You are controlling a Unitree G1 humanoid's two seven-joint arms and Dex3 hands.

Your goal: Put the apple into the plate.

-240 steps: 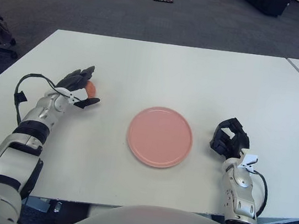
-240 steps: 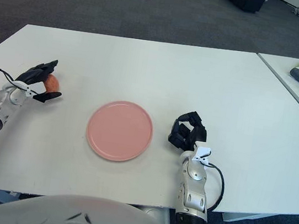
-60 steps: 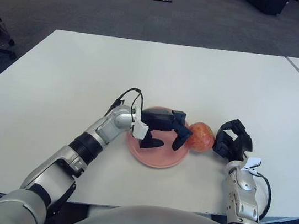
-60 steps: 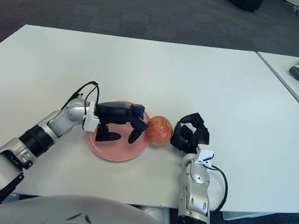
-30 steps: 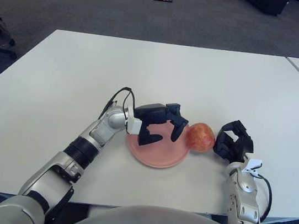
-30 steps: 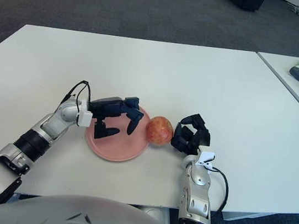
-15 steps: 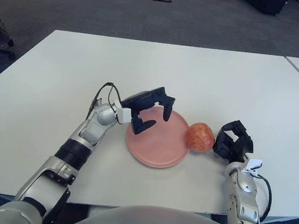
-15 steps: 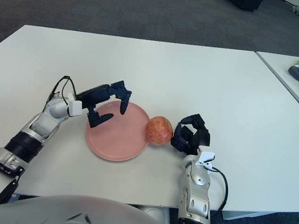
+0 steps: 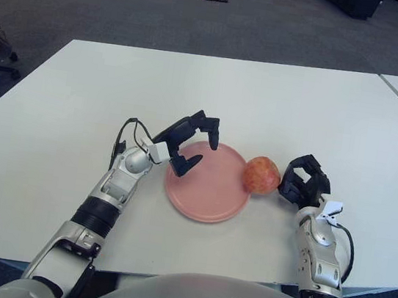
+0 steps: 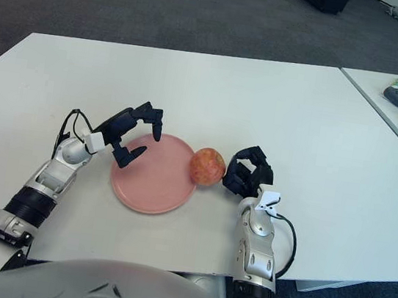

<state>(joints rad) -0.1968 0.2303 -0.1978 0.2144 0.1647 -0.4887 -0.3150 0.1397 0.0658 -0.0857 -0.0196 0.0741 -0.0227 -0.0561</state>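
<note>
Apple (image 9: 262,175) sits at the right edge of the pink plate (image 9: 204,194), on or against the rim, not in the middle. Left hand (image 9: 188,141) hangs over the plate's left rim, fingers slightly spread, gripping nothing, well clear of the apple. Right hand (image 9: 302,182) is just right of the apple, fingers curled, apparently touching it; can't tell if it actually grips. All on the white table (image 9: 79,102).

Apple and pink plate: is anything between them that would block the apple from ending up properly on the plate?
Nothing visible does. The apple sits at the pink plate's right rim, the right hand just beyond it. The left hand hovers over the plate's left edge, fingers slightly spread.
</note>
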